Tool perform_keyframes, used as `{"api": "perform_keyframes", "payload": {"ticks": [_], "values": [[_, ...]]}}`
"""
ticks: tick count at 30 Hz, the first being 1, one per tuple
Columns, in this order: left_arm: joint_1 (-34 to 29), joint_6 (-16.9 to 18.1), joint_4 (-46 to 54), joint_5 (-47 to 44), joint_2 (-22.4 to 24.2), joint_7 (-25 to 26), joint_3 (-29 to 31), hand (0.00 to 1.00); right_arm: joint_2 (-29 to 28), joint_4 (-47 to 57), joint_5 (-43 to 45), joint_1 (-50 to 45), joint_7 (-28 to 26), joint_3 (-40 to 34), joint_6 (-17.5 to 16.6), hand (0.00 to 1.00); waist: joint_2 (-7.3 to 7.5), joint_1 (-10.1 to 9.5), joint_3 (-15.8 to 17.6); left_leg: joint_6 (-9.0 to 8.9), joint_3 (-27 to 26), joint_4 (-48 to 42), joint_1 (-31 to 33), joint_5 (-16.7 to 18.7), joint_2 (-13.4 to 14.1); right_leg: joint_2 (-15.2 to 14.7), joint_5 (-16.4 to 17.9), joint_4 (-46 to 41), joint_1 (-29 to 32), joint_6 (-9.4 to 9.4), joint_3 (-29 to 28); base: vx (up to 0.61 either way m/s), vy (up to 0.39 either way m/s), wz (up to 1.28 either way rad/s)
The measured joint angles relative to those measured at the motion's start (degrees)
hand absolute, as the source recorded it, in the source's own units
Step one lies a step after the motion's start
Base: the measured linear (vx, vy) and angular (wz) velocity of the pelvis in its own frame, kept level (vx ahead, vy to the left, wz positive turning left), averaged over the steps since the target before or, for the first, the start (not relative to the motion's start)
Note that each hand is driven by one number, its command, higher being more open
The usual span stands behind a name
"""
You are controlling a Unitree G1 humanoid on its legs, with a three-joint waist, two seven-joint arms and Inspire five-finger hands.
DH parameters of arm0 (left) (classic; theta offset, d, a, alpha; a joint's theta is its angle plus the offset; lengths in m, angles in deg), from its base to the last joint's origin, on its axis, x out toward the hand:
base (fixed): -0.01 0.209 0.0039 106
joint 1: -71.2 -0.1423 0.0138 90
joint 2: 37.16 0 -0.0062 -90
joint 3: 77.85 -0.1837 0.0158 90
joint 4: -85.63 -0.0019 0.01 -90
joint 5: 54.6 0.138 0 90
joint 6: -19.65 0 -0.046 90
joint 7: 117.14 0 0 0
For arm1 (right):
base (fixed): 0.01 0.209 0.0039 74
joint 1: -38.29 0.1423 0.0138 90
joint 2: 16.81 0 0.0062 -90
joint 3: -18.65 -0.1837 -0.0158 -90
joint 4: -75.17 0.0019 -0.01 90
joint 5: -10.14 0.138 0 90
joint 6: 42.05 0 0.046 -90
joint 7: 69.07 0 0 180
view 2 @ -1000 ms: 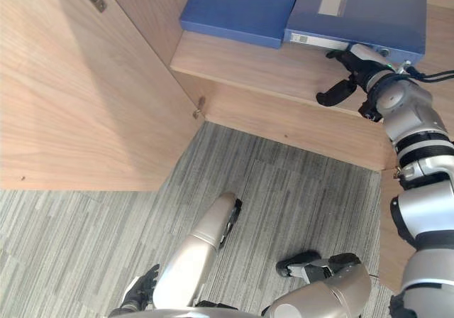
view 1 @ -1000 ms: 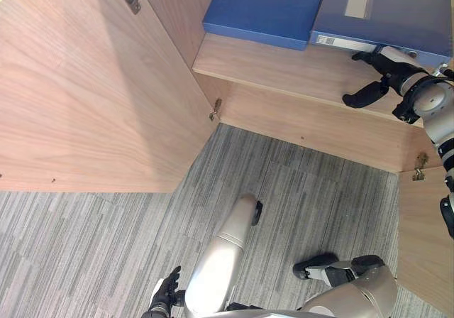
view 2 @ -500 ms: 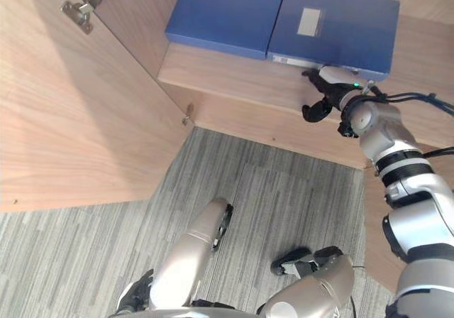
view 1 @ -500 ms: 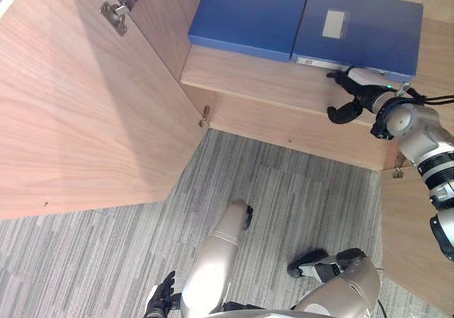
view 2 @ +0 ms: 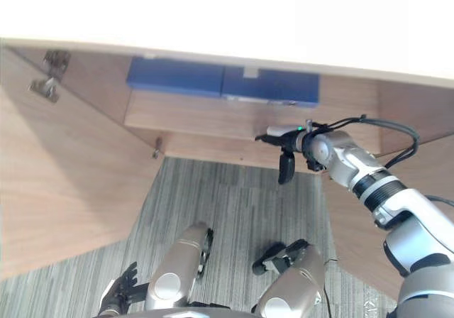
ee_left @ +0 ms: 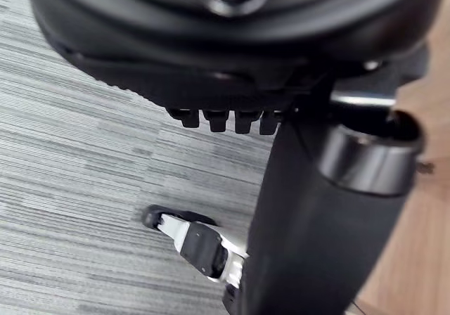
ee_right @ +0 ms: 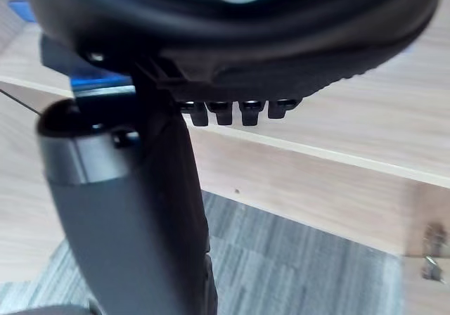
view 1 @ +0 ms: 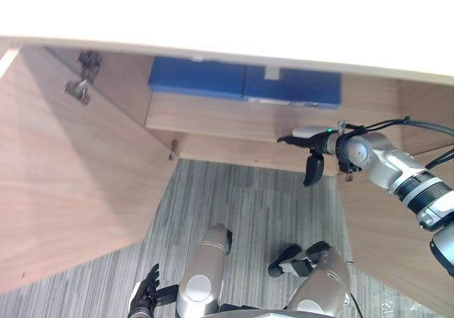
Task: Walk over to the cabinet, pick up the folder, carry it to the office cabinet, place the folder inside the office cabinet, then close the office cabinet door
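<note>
Two blue folders lie flat side by side on the wooden shelf (view 1: 213,116) inside the open cabinet: a plain left folder (view 1: 195,79) and a labelled right folder (view 1: 294,87). My right hand (view 1: 310,146) hovers in front of the shelf's front edge, just below the right folder and apart from it. Its fingers are straight and point to the left, its thumb hangs down, and it holds nothing. My left hand (view 1: 145,302) hangs low near the floor at the lower left, fingers relaxed and empty.
The cabinet's top, washed white by glare, spans the upper part of the eye views. Its left door (view 1: 71,190) stands wide open, and the right door (view 1: 386,226) is open beside my right arm. Grey striped carpet (view 1: 234,197) lies below the shelf.
The camera has pulled back and tilted, so the cabinet top now shows. My right hand has drawn away from the right folder's front edge to a spot before the shelf edge.
</note>
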State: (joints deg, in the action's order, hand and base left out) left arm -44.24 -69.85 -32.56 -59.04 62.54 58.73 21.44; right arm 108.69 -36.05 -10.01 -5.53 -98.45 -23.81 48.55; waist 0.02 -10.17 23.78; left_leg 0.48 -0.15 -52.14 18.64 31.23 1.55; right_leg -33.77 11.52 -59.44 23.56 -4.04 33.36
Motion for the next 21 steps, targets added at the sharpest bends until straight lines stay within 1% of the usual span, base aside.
{"api": "perform_keyframes", "payload": {"ticks": [1, 2, 3, 4, 5, 6, 7, 8, 9, 10, 11, 12, 13, 14, 15, 16, 17, 18, 19, 20, 21], "values": [[-0.6, -0.3, 0.0, 0.0, -0.1, 0.0, 0.0, 1.00, 0.0, 0.4, 0.0, -0.6, -0.2, 0.1, 0.1, 1.00, 0.27, 0.20, -0.5, -1.16, -0.5, 0.5, -0.9, -0.7, 0.3, 0.6, 0.0, 1.5, -1.2, 0.00, 0.5, 0.17, -0.006, -0.29], [-1.6, -0.8, 0.2, -0.1, 0.0, -0.3, 0.2, 1.00, 0.2, 0.9, 0.0, -1.0, -0.5, 0.9, 0.5, 1.00, 0.80, 0.58, -0.9, -4.11, -0.9, -3.5, 0.0, -4.6, 0.2, 1.4, 0.0, 5.2, -4.2, 0.02, 1.1, 0.09, 0.010, -0.01], [-2.0, -0.8, 1.3, -0.1, -0.1, -1.0, 0.2, 1.00, 0.1, 0.9, 0.1, -1.0, -1.3, 1.0, 1.0, 1.00, 2.64, 0.58, -1.3, -0.38, -1.1, -5.1, 5.6, -1.7, -0.3, -0.4, -0.4, 6.4, -4.6, 0.55, 0.9, -0.01, 0.004, 0.13], [-2.0, -1.0, 2.0, -0.1, -0.4, -1.2, 0.2, 1.00, -0.1, 0.6, 0.1, -1.0, -1.5, 1.0, 1.3, 1.00, 3.42, 0.73, -1.7, -0.25, -0.9, 3.4, 6.2, -2.3, 0.3, -1.4, -0.6, 6.3, -4.6, 1.67, 1.6, -0.23, -0.015, 0.23], [-2.1, -2.1, 2.6, 0.0, -0.2, -1.3, 0.5, 1.00, -1.1, -0.4, 0.1, -1.4, -1.5, 1.1, 1.8, 1.00, 3.76, 0.72, -2.6, 1.31, -3.5, 7.2, 4.8, -8.8, 2.0, -1.7, -0.9, 6.3, -5.3, 4.61, 3.3, -0.22, -0.014, 0.05], [-2.8, -2.4, 3.6, 0.1, -0.3, -1.1, 0.7, 1.00, -3.4, 0.2, 0.6, -1.5, -1.6, 0.9, 1.6, 1.00, 3.71, 0.19, -3.2, 1.68, -3.6, 8.5, 3.4, -9.0, 2.5, 0.3, -0.5, 10.0, -6.9, 7.63, 3.9, -0.16, 0.000, -0.10], [-3.1, -2.4, 3.7, 0.3, -0.4, -1.2, 0.6, 1.00, -4.5, 0.6, 1.5, -1.5, -1.6, 0.8, 1.3, 1.00, 3.84, 0.10, -4.0, 1.69, -4.0, 9.4, 2.8, -9.0, 2.7, 1.4, -0.7, 12.1, -7.1, 8.12, 4.4, 0.01, 0.023, -0.30], [-3.4, -3.4, 3.7, 0.6, -0.3, -1.2, 0.6, 1.00, -7.3, 1.0, 3.1, -2.9, -1.1, -0.7, 0.6, 1.00, 3.72, -0.19, -5.1, 1.68, -4.7, 11.3, 1.2, -9.0, 3.4, 3.9, -0.7, 16.2, -7.5, 8.09, 5.0, 0.03, 0.011, -0.28], [-3.6, -3.8, 3.7, 0.6, -0.3, -1.2, 0.6, 1.00, -9.1, 0.9, 4.1, -4.0, -0.7, -1.7, 0.3, 1.00, 3.73, -0.25, -5.4, 1.66, -5.1, 12.4, 0.1, -9.0, 3.6, 5.0, -0.8, 18.0, -8.0, 7.90, 5.4, 0.08, -0.027, -0.40], [-4.2, -4.6, 3.6, 0.6, -0.3, -1.2, 0.6, 1.00, -13.1, 0.2, 5.6, -6.1, 0.8, -3.1, 0.3, 1.00, 3.83, -0.44, -6.4, 1.28, -6.0, 14.0, -1.7, -9.2, 4.0, 6.9, -0.9, 21.7, -9.0, 7.75, 5.8, 0.13, -0.065, -0.47], [-4.9, -5.0, 3.4, 0.7, 0.0, -1.1, 0.6, 1.00, -17.5, -1.7, 6.8, -9.1, 1.7, -5.2, 0.3, 1.00, 3.74, -0.62, -8.7, 0.40, -6.3, 15.5, -2.3, -9.7, 4.4, 8.5, -1.3, 24.9, -9.4, 8.32, 5.9, 0.16, -0.079, -0.53], [-5.0, -5.0, 3.1, 0.7, 0.0, -1.1, 0.6, 1.00, -19.6, -3.1, 6.8, -10.6, 2.2, -6.4, 0.3, 1.00, 3.71, -0.64, -9.3, -0.08, -6.7, 16.8, -3.0, -10.2, 4.5, 9.1, -1.8, 26.4, -10.0, 8.60, 5.9, 0.19, -0.090, -0.52], [-5.0, -5.1, 1.5, 0.7, 0.4, -0.7, 0.5, 1.00, -24.1, -6.9, 7.1, -13.7, 4.4, -8.9, 0.5, 1.00, 2.99, -0.57, -10.1, -1.23, -7.5, 18.3, -5.1, -11.3, 4.9, 10.8, -3.1, 29.7, -11.9, 8.41, 5.8, 0.20, -0.086, -0.43], [-4.5, -5.1, -0.2, 0.7, 0.8, 0.0, 0.8, 1.00, -29.1, -12.3, 6.9, -16.8, 7.0, -12.7, 1.2, 1.00, 2.53, -0.62, -10.4, -2.24, -7.4, 15.1, -4.8, -13.5, 5.2, 12.0, -4.9, 33.3, -14.5, 8.12, 5.4, 0.13, -0.070, -0.46], [-4.2, -4.8, -0.9, 0.8, 1.4, 1.0, 1.6, 1.00, -34.2, -17.9, 6.7, -19.2, 9.7, -16.3, 1.9, 1.00, 4.15, -0.52, -11.3, -2.03, -7.0, 20.7, -4.3, -11.3, 3.6, 11.1, -5.7, 35.1, -14.9, 8.87, 4.5, 0.04, -0.023, -0.37], [-4.3, -4.9, -1.2, 1.6, 1.7, 1.8, 1.6, 1.00, -36.1, -20.7, 6.6, -20.2, 11.1, -18.3, 2.1, 1.00, 3.44, -0.40, -12.2, -1.24, -7.0, 29.5, -6.3, -17.2, 3.6, 11.4, -6.2, 35.5, -15.2, 9.04, 4.4, -0.06, 0.023, -0.35], [-4.2, -5.1, -2.2, 2.7, 2.0, 3.1, 1.5, 1.00, -40.2, -25.2, 6.7, -22.6, 14.5, -23.9, 2.5, 1.00, 3.87, -0.10, -12.6, -0.37, -8.3, 32.0, -9.0, -19.7, 2.5, 10.7, -7.0, 35.6, -15.9, 9.44, 3.9, 0.02, 0.027, -0.26], [-4.8, -5.1, -2.3, 2.9, 2.1, 4.4, 1.3, 1.00, -43.1, -27.6, 6.7, -24.2, 16.9, -27.3, 3.0, 1.00, 3.45, 0.45, -13.4, -0.47, -8.5, 32.4, -9.8, -19.9, 2.7, 10.9, -8.2, 35.6, -16.1, 9.49, 3.9, 0.06, 0.025, -0.23], [-5.0, -5.2, -2.4, 2.9, 2.2, 5.2, 1.2, 1.00, -45.6, -29.5, 6.8, -25.5, 18.7, -30.6, 3.1, 1.00, 3.31, 0.85, -13.5, -0.48, -8.8, 32.5, -11.0, -19.9, 3.0, 11.0, -9.0, 35.4, -16.8, 9.39, 4.0, 0.13, -0.009, -0.21], [-5.1, -5.5, -2.4, 2.9, 2.3, 5.8, 1.3, 1.00, -47.8, -31.5, 6.8, -26.9, 20.1, -34.1, 3.1, 1.00, 3.29, 0.92, -13.5, -0.49, -8.9, 32.5, -12.4, -19.9, 3.2, 10.9, -9.4, 34.7, -17.7, 8.97, 3.9, 0.12, -0.037, -0.27], [-5.4, -5.7, -2.4, 3.0, 2.3, 6.7, 1.3, 1.00, -50.4, -34.0, 7.8, -28.8, 22.1, -38.1, 3.1, 1.00, 3.07, 1.02, -13.6, -0.94, -9.3, 32.9, -14.7, -19.9, 3.5, 10.9, -9.9, 34.3, -19.0, 8.81, 4.0, 0.13, -0.060, -0.29]]}}
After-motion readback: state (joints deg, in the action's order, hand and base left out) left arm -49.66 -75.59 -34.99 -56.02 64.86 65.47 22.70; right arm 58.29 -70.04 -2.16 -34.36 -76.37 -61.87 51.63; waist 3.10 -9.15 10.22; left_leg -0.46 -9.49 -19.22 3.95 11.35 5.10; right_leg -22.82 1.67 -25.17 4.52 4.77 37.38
